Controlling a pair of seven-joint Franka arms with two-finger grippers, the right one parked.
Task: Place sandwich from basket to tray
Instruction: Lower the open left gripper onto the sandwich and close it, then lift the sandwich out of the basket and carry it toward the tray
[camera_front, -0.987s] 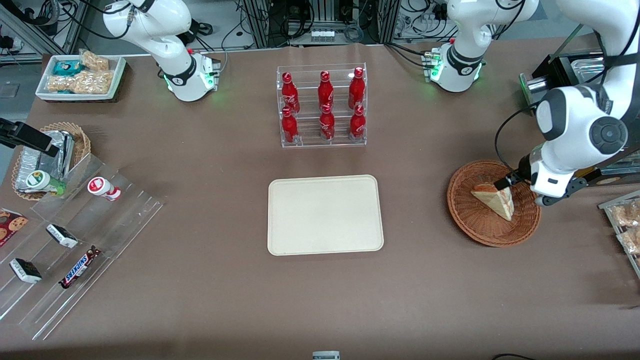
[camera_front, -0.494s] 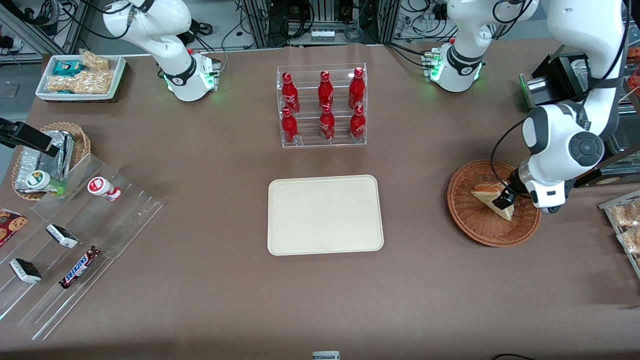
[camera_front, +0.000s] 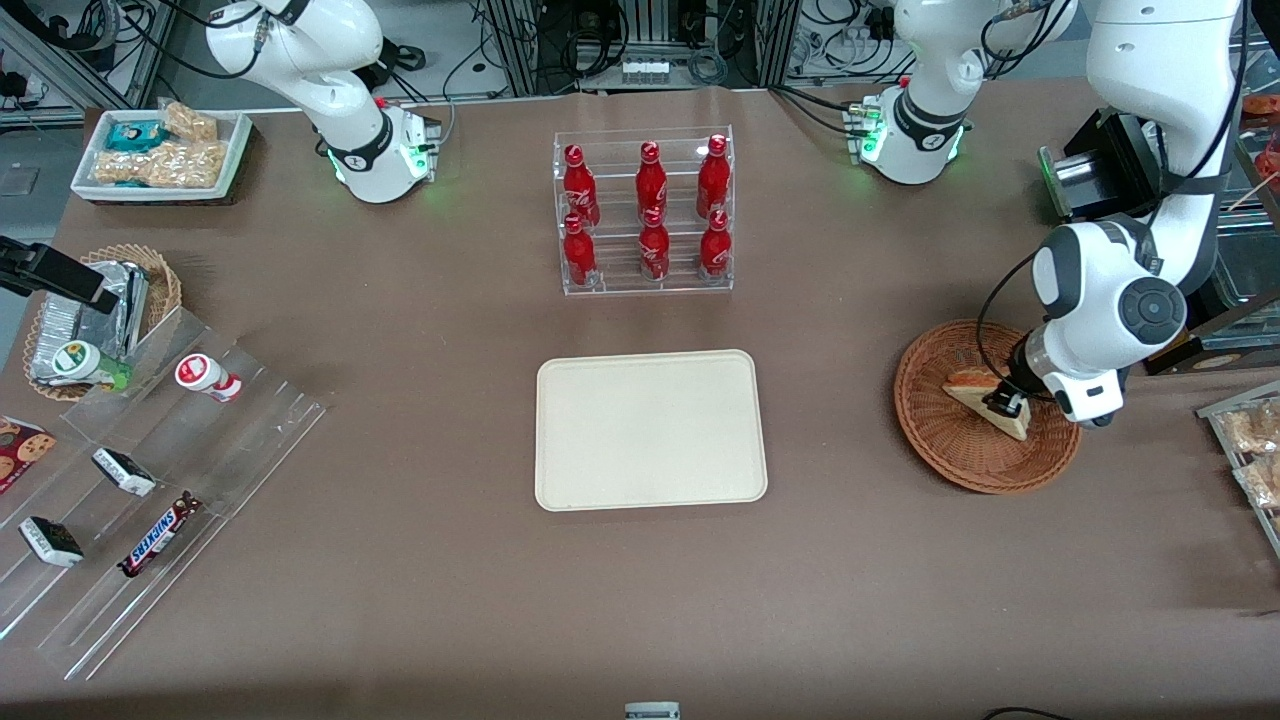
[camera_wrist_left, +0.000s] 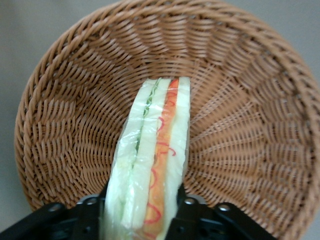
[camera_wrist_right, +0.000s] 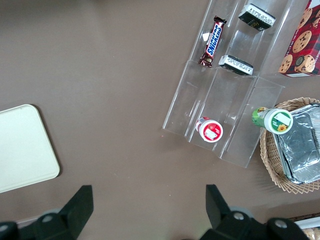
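On the table (camera_front: 400, 600), gripper (camera_front: 1003, 400) straddles the sandwich (camera_wrist_left: 150, 165) in the basket (camera_front: 935, 445).

The sandwich (camera_front: 985, 400) is a pale triangular wedge with orange-red and green filling along its cut edge, wrapped in clear film. It lies in the round reddish-brown woven basket (camera_front: 950, 450), at the right of the front frame. The gripper (camera_front: 1003, 402) sits over it, its fingers (camera_wrist_left: 187, 210) on either side of the wedge. The tray (camera_front: 650, 430), cream and rectangular with rounded corners, lies flat mid-frame, bare, well apart from the basket.
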